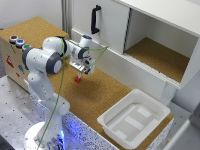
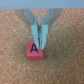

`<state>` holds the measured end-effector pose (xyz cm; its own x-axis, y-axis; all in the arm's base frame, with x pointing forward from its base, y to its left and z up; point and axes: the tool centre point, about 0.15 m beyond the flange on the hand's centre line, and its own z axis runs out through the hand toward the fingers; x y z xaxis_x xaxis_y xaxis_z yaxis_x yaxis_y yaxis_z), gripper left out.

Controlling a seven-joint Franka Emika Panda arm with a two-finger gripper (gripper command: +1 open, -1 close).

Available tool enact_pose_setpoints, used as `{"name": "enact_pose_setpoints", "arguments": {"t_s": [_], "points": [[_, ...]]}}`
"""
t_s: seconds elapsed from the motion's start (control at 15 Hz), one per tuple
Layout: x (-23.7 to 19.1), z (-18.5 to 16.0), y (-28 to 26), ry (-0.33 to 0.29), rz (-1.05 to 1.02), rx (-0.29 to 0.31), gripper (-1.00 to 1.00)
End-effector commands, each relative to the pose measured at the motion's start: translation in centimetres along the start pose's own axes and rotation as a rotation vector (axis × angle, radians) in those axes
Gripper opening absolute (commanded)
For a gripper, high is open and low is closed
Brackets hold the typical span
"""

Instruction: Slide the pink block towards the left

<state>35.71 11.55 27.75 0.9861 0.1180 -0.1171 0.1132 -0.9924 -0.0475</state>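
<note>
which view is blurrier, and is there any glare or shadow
Wrist view: soft but legible, the tool sits at the small pink cube-shaped block, its "A" readable. Exterior view: sharper, bright glare on the white plastic bin, block tiny.

The pink block [image 2: 34,50] just below the hand [image 2: 39,44] is reddish-pink with a dark letter A on its top face. The hand's fingers [image 2: 34,33] are pale blue-grey. Under both, the table [image 1: 100,92] is a speckled cork brown. Off to one side of the hand, the tray [image 1: 135,119] is plain white. Behind the hand, the cabinet [image 1: 150,30] is white with a black handle [image 1: 95,19] and a cork-brown floor inside.
</note>
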Motion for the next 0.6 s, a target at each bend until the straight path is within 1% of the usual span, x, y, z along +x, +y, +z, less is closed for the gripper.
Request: {"name": "enact_pose_setpoints", "arguments": {"t_s": [0.0, 0.07, 0.27, 0.4, 0.53], "points": [[-2.2, -1.1, -1.5, 0.051, 0.007, 0.026, -1.00], [-2.2, -1.0, -1.7, 0.049, 0.000, 0.029, 1.00], [-1.8, -1.0, -2.5, 0.065, -0.022, 0.020, 1.00], [-1.1, -2.1, -3.0, 0.091, -0.024, 0.013, 1.00], [-1.1, -2.1, -3.0, 0.091, -0.024, 0.013, 1.00]]}}
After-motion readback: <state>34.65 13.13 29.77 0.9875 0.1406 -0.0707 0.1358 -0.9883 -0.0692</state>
